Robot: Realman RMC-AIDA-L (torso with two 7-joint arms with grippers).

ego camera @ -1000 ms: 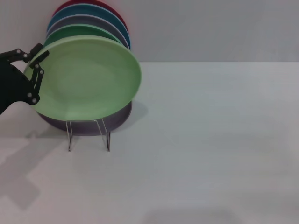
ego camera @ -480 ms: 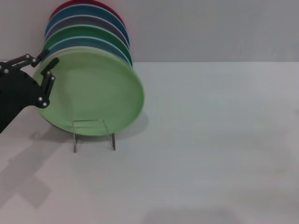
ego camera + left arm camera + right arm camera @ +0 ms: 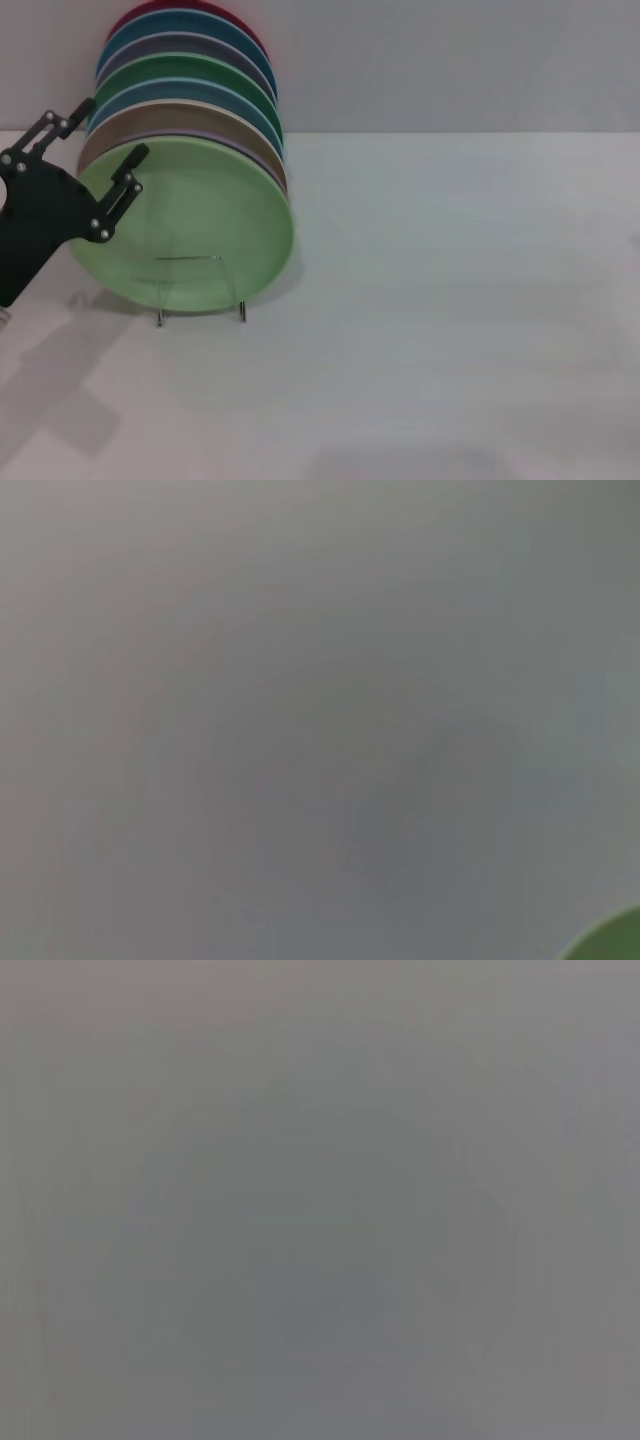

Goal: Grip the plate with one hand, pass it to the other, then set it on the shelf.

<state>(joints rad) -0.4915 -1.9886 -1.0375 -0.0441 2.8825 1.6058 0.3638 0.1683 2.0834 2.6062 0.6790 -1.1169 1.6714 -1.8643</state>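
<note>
The light-green plate (image 3: 205, 215) stands nearly upright at the front of a row of plates in the wire rack (image 3: 240, 308), at the table's far left. My left gripper (image 3: 112, 128) is at the plate's upper left rim with its black fingers spread. One finger (image 3: 125, 172) lies in front of the plate's face, the other (image 3: 62, 120) is up behind the rim. Neither presses the plate. A sliver of the green plate shows in the left wrist view (image 3: 612, 940). The right gripper is out of view.
Behind the light-green plate stand several more plates: brown (image 3: 150, 115), teal (image 3: 190, 88), dark green (image 3: 180, 68), grey-purple, blue and red (image 3: 185, 8). The white table (image 3: 450, 300) runs right and forward. A grey wall is behind.
The plate swung down from a tilted, lifted pose to stand in the rack. My left gripper's fingers have spread apart and let go of its rim.
</note>
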